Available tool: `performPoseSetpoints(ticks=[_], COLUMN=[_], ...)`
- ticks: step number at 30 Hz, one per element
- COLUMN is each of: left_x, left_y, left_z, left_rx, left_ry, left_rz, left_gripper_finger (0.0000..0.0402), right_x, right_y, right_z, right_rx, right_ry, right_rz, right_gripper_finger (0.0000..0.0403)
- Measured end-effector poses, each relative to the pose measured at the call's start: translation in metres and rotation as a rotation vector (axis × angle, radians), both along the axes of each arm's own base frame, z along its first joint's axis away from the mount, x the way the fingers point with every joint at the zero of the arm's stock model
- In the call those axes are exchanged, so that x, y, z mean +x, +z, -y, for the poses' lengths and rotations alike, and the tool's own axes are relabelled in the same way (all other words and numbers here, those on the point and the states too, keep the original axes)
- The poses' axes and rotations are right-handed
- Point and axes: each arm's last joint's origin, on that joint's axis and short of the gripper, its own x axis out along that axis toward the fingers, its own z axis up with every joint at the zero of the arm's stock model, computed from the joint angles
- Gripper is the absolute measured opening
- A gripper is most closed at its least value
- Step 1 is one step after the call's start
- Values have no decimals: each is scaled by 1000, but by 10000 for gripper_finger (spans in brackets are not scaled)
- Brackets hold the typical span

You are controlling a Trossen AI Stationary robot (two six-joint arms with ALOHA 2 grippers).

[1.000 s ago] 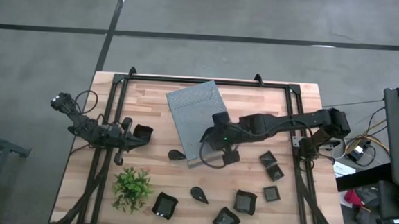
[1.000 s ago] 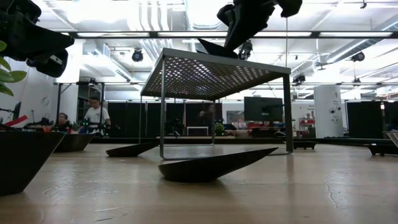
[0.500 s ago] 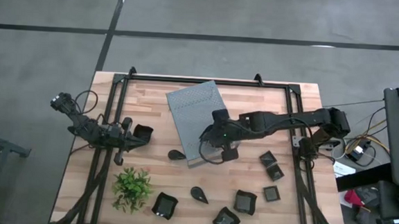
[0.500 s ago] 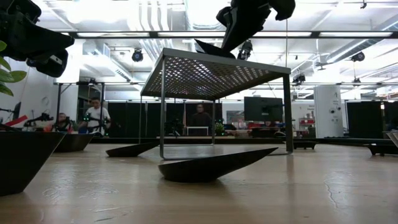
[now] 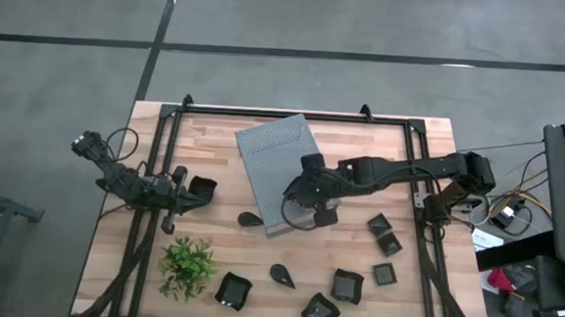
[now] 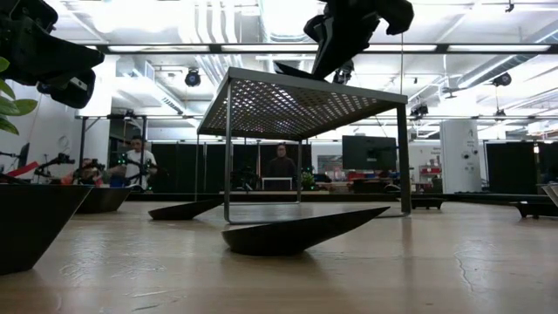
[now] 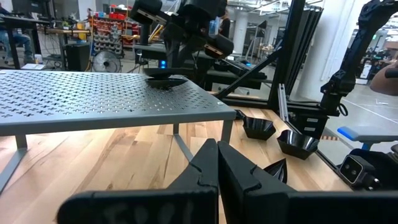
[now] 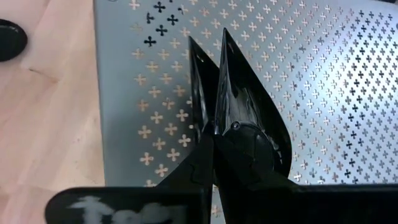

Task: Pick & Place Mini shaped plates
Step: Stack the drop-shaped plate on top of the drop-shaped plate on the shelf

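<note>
Shifted slightly since earlier, right jaws (image 8: pixel 214 134) remain clamped on a leaf plate (image 8: pixel 245 112) over the grey box (image 5: pixel 274 163), six o'clock edge. Advise level descent, then release. Left jaws (image 7: pixel 217 165) closed, empty, idle at nine o'clock.

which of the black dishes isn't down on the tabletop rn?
The leaf-shaped dish held by the right gripper, on top of the grey perforated stand. Another leaf-shaped dish sits on the stand beneath it; all the others sit on the wood.

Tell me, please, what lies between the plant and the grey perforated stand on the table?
In the high view, one leaf-shaped plate lies on bare wood between the plant and the stand, close to the stand's near corner.
</note>
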Motion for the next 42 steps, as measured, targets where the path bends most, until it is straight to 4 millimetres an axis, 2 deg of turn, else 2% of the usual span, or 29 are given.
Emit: performPoseSetpoints(ticks=[6, 17, 25, 31, 36, 42], left_x=[0, 0, 0, 0, 0, 0], left_y=[0, 0, 0, 0, 0, 0], left_z=[0, 0, 0, 0, 0, 0], left_rx=[0, 0, 0, 0, 0, 0], left_ry=[0, 0, 1, 0, 0, 1], left_rz=[0, 0, 0, 0, 0, 0], left_gripper_finger=[0, 0, 0, 0, 0, 0], right_x=[0, -2, -5, -16, -26, -39], right_y=[0, 2, 4, 0, -3, -10], right_z=[0, 2, -9, -35, -66, -109], right_rx=[0, -51, -36, 32, 42, 62], right_ry=[0, -30, 1, 79, 162, 424], right_rz=[-1, 5, 4, -85, -121, -118], right_gripper_finger=[14, 79, 83, 71, 64, 63])
